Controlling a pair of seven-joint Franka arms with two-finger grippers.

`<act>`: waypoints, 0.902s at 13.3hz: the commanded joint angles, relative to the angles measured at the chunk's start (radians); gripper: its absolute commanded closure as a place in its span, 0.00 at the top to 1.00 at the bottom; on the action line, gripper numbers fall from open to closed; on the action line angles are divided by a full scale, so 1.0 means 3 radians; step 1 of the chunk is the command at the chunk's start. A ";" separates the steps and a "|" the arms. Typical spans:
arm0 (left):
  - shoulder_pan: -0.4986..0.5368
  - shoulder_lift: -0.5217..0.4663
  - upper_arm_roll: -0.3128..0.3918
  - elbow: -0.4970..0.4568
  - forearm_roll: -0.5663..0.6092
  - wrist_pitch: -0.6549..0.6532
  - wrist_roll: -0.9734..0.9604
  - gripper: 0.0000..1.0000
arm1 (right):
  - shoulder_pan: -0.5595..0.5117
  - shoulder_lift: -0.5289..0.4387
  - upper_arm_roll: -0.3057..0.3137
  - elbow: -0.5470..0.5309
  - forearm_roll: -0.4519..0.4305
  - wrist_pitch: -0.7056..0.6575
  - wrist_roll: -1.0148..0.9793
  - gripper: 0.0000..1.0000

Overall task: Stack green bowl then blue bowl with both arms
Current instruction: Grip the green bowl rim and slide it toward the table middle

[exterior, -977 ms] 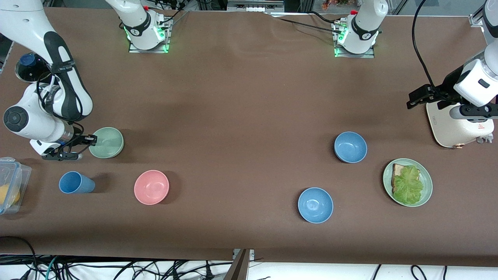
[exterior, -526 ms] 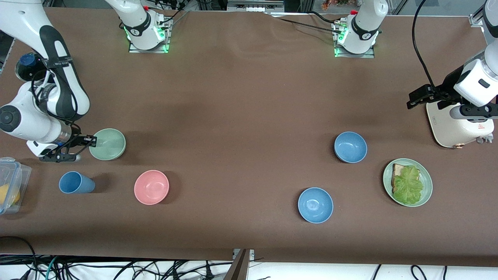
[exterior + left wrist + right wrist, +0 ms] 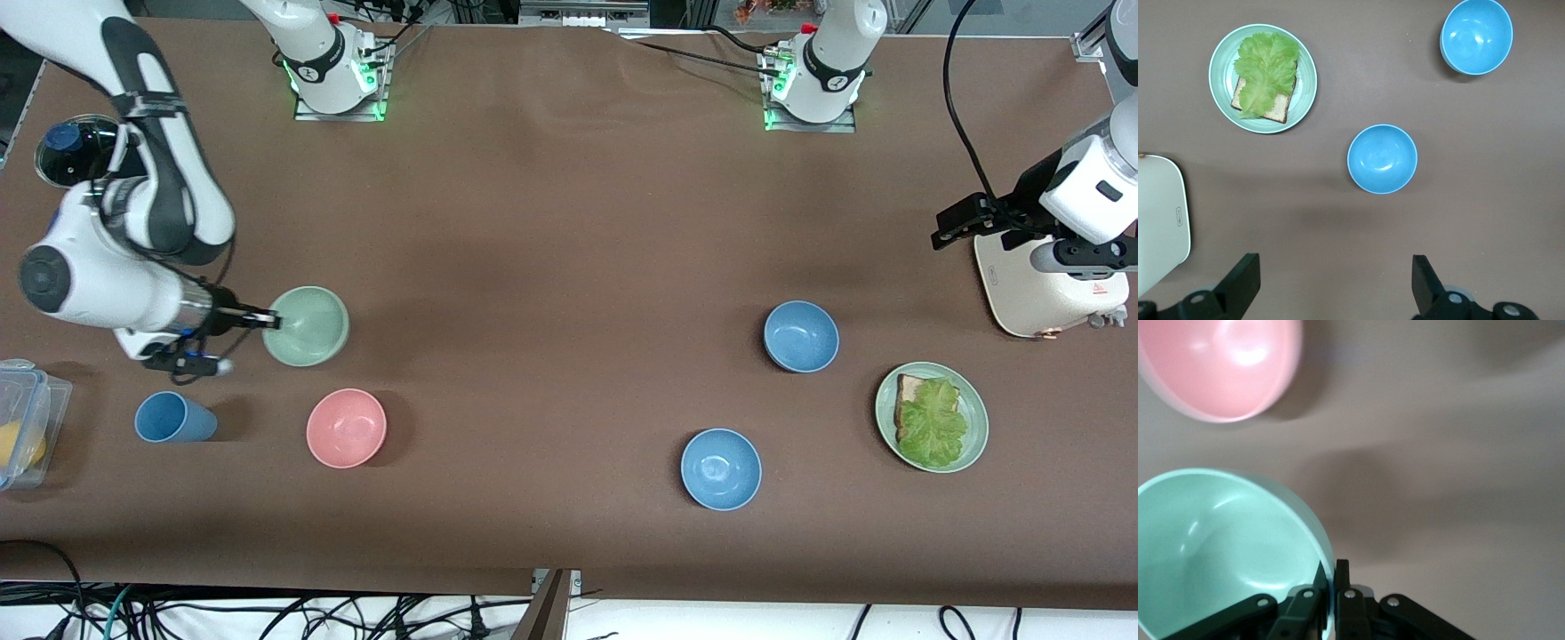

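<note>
Front view: right hand [image 3: 267,322] clenched on the green bowl [image 3: 307,326], lifted over the table [image 3: 551,267]; next it must carry it toward the blue bowl [image 3: 801,336].

Left wrist view: left hand [image 3: 1331,283] released, waiting.

Right wrist view: rim pinched.

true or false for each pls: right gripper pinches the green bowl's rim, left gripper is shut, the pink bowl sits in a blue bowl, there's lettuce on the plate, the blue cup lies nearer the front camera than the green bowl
1. The right gripper pinches the green bowl by its rim. True.
2. The left gripper is shut. False: it is open and holds nothing, over the table.
3. The pink bowl sits in a blue bowl. False: it stands alone on the table.
4. Lettuce lies on the plate. True.
5. The blue cup lies nearer the front camera than the green bowl. True.
</note>
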 commanded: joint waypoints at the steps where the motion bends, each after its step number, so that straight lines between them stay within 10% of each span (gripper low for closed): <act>1: 0.0019 0.0009 -0.0010 0.0060 0.0079 -0.0053 0.0009 1.00 | 0.0182 0.0006 0.0197 0.0014 0.0026 0.0036 0.0468 0.00; 12: 0.0024 0.0009 -0.0010 0.0060 0.0074 -0.0084 0.0014 1.00 | 0.1230 0.0343 0.0197 0.0024 0.0036 0.0649 0.1982 0.00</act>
